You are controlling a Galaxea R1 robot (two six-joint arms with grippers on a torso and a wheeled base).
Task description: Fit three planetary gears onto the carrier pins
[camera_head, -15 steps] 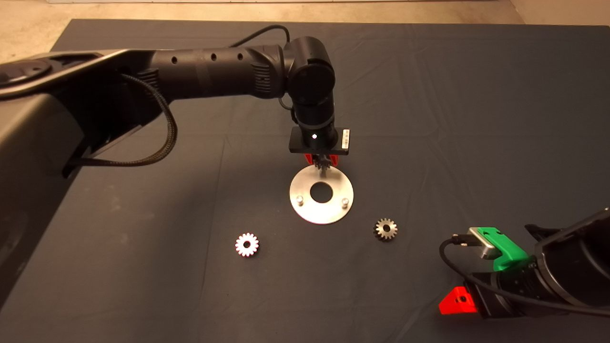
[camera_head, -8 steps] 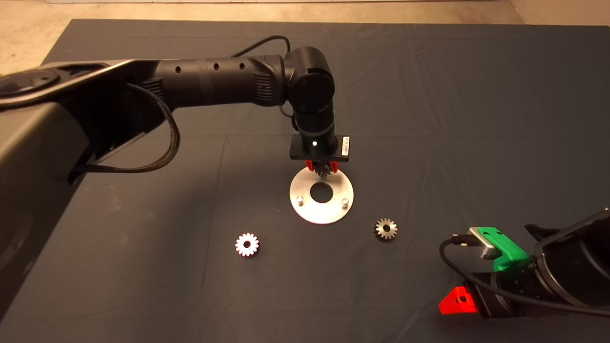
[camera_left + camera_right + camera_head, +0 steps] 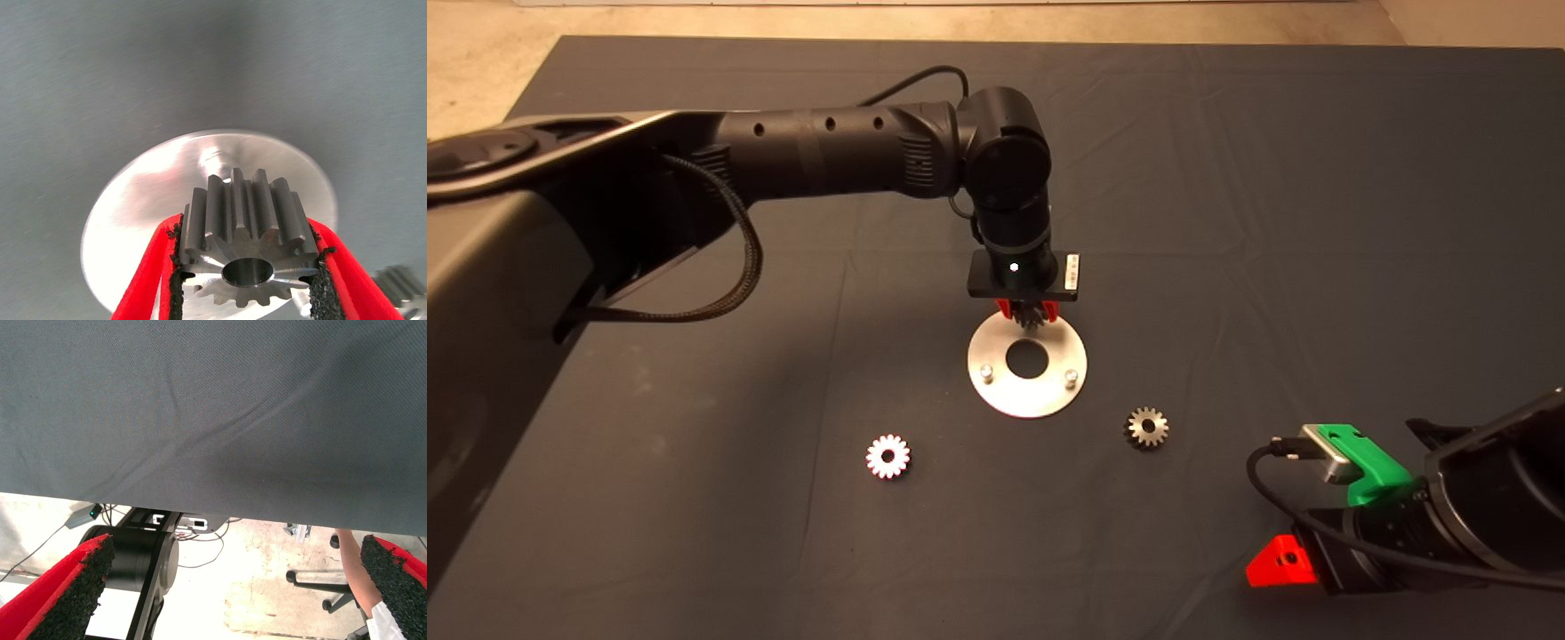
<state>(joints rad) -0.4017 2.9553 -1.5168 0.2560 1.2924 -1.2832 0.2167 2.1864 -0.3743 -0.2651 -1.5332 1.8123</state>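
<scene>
While it hangs over the disc: left gripper pinches one gear by its teeth.
Gear feel: hard, smooth, probably slippery.
Other gears: on mat.
Right gripper: wide open, empty.

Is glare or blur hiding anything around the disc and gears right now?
Head view: the mat gear on the left glares near white, the one on the right stays dull, and the left gripper shadows the disc at its far edge. Left wrist view: the held gear is sharp; the disc and pin behind it are soft.
</scene>
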